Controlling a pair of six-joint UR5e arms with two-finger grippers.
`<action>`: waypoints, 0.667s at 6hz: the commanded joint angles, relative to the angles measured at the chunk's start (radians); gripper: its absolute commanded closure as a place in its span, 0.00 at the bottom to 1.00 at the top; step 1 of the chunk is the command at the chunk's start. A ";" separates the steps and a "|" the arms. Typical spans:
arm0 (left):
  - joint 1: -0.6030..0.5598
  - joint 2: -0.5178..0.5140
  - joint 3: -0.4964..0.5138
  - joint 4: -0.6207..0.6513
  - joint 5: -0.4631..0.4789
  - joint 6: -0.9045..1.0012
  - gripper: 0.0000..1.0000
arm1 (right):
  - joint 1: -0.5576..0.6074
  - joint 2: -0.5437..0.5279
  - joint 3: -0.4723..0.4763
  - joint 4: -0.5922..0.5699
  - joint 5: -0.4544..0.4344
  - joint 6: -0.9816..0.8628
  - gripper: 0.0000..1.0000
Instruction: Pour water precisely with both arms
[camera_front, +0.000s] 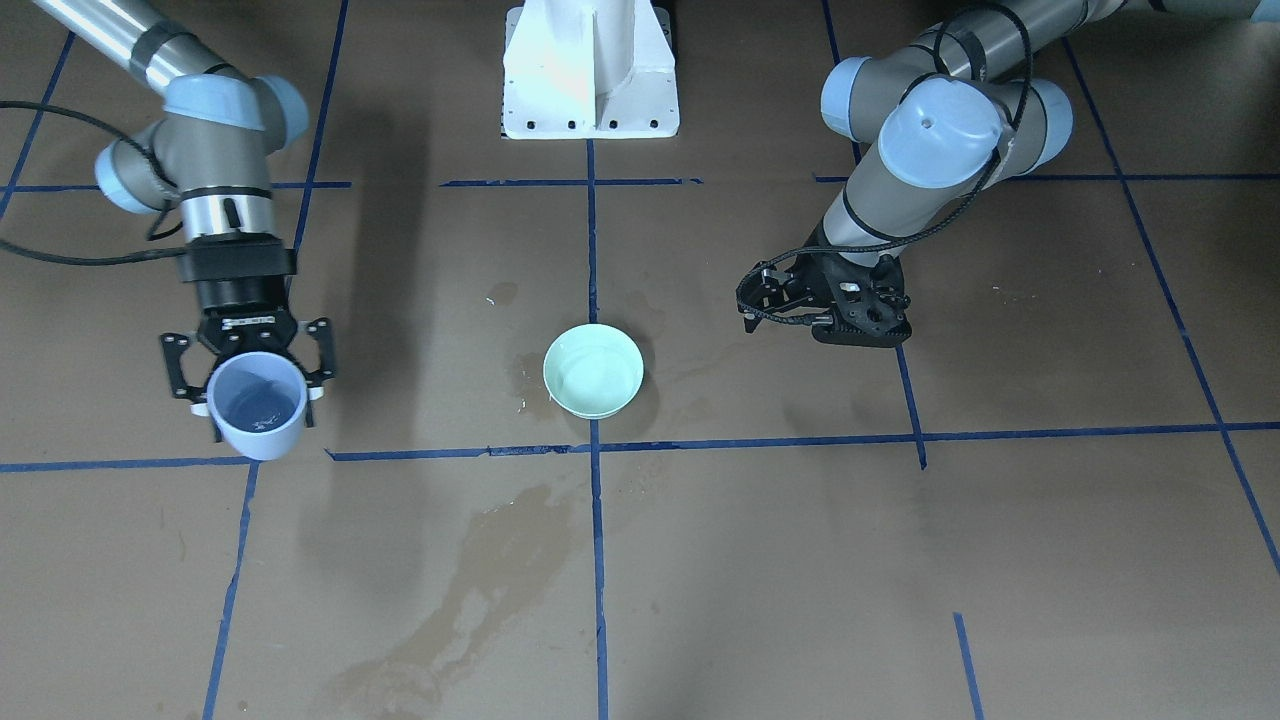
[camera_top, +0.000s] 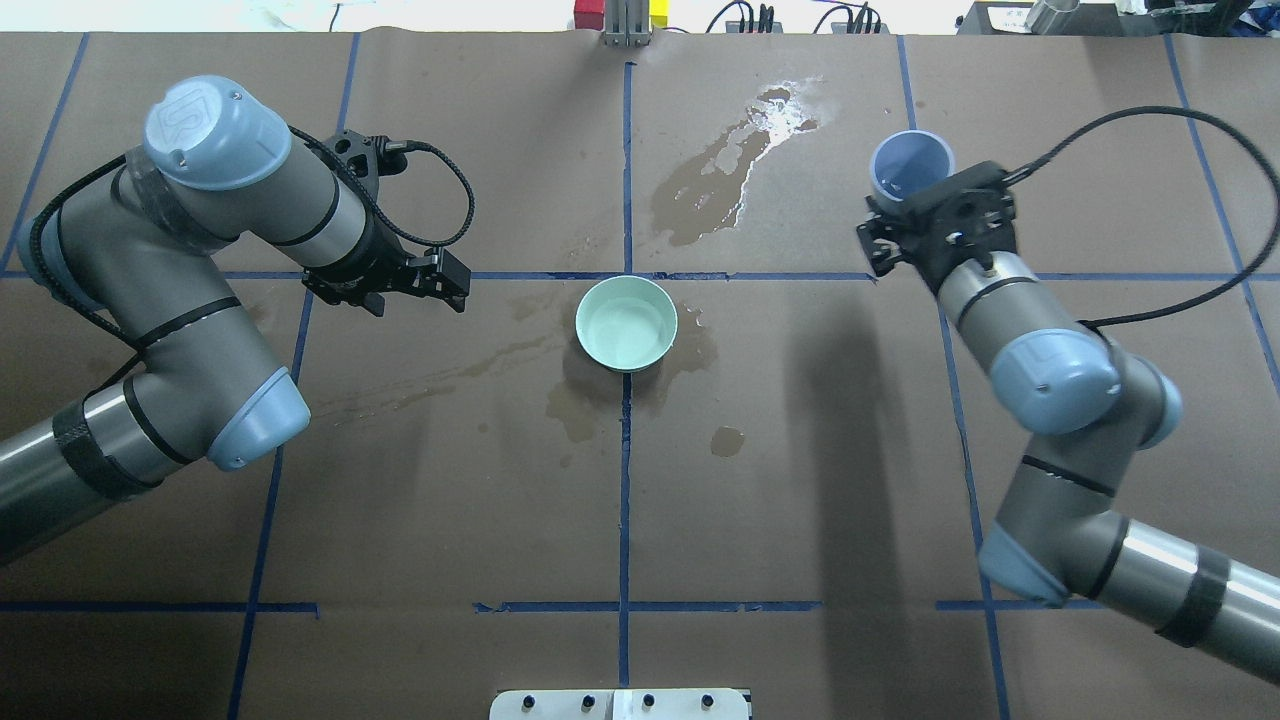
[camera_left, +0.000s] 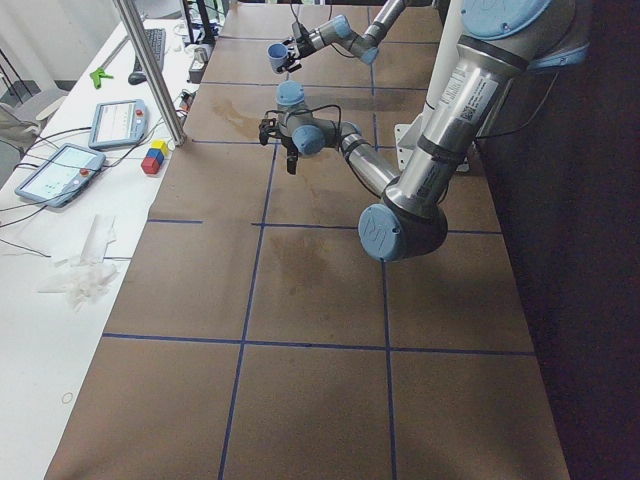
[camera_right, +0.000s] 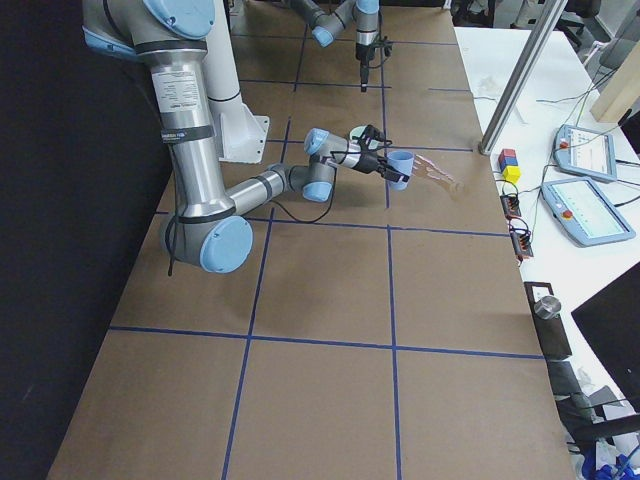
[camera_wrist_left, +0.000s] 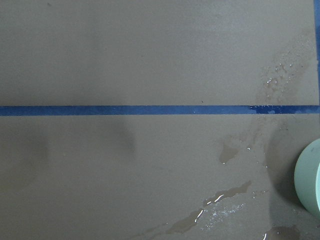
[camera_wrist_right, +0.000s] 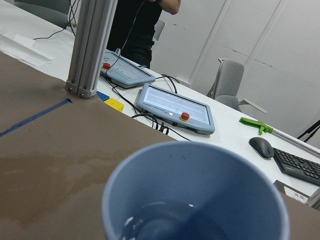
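Over table (camera_front: 800, 560), right gripper (camera_front: 257, 388) pinching blue cup (camera_front: 262, 442) holding water (camera_front: 255, 408), left gripper (camera_front: 848, 315) wide open.

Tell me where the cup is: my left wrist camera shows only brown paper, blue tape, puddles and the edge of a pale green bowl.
Observer: The pale blue plastic cup is gripped by the right tool, mouth up, far to one side of the pale green round bowl.
Operator: Any water in it?
Observer: Yes, the right wrist view shows water lying shallow at the bottom.
Operator: And my left tool?
Observer: The left tool holds nothing and sits on the bowl's other side, not over it.
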 joint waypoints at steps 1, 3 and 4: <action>0.000 -0.001 0.000 0.000 0.000 -0.005 0.00 | -0.088 0.092 -0.002 -0.131 -0.101 0.015 0.97; 0.000 -0.001 0.000 -0.002 0.000 -0.005 0.00 | -0.174 0.184 -0.007 -0.318 -0.212 0.063 0.97; 0.000 -0.001 0.000 -0.002 0.000 -0.005 0.00 | -0.195 0.227 -0.014 -0.414 -0.244 0.063 0.97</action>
